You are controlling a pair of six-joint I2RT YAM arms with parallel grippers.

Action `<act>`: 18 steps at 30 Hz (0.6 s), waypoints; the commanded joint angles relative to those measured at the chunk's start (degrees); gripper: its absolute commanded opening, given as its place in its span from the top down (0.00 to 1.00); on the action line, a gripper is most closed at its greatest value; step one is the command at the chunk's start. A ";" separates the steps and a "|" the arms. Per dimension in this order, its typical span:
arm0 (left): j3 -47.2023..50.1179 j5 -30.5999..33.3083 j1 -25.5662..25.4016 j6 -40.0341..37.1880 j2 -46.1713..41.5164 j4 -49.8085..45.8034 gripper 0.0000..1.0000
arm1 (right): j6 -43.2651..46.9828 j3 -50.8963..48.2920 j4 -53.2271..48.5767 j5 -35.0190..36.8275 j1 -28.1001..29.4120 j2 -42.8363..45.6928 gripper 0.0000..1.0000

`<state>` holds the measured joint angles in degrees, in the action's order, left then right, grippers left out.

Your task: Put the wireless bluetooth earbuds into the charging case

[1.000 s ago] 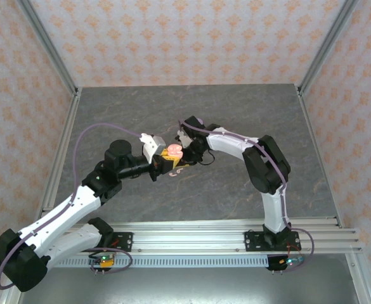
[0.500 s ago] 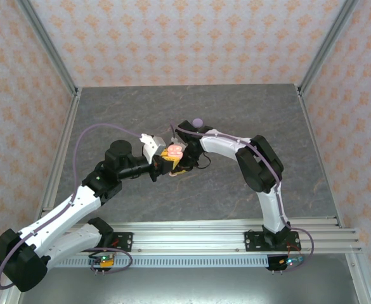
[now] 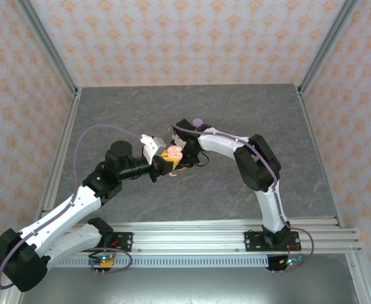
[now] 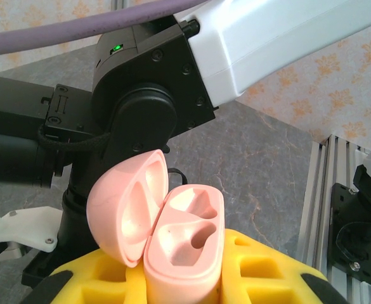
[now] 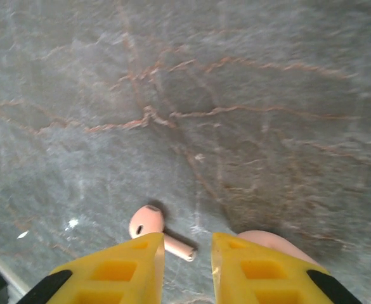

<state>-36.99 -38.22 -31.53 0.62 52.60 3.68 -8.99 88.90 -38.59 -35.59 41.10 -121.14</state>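
Near edge: both arms are sitting bolted to the metal rail [image 3: 198,235]. The left arm [image 3: 77,201] is reaching from the near-left corner toward the middle of the table [image 3: 141,107]. The left gripper [image 4: 179,269] is pinching a pink charging case [image 4: 186,253] between its yellow fingers [image 4: 261,256], carrying it upright above the table.

The case is standing open. Its lid [image 4: 125,212] is leaning back to one side on the hinge. The two sockets [image 4: 195,235] in the base are showing empty, and the hollows in the lid are bare as well.

Just beyond the case, the right arm [image 3: 261,166] is arching over from the near-right, its wrist pointing down at the table just beside the held case. The right gripper [image 5: 186,242] is hovering low, fingers a little apart and pinching nothing.

One pale pink earbud [image 5: 148,223] is lying flat on the grey stone-look surface at the fingertips. Its bud end is sitting beside one fingertip and its stem is running into the gap between the two. Whether a finger is touching it, cannot tell. A rounded pink shape [image 5: 271,242] is peeking out behind the other finger, with too little showing to name it.

Farther back, a small lilac round thing [image 3: 198,121] is resting on the table just behind the right arm's wrist. Case or earbud, cannot tell from above.
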 commanded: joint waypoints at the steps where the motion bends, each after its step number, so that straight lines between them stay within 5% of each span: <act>1: 0.25 1.15 -0.27 0.35 -0.83 0.97 0.88 | -2.73 0.58 -1.58 9.22 -0.10 1.79 0.73; 6: 0.17 1.04 -0.24 0.41 -0.83 0.94 0.88 | -5.85 -0.43 -0.38 13.05 -1.35 3.42 0.73; 13: 0.04 1.04 -0.25 0.21 -0.83 0.64 0.88 | -4.36 -2.55 2.48 6.38 -2.78 7.95 0.67; 18: -0.18 0.91 -0.24 0.17 -0.74 0.92 0.88 | -3.58 -2.34 1.57 9.18 -3.98 9.52 0.68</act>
<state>-36.99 -38.20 -31.53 0.60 52.60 3.68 -13.28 86.67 -37.06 -28.21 37.87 -113.82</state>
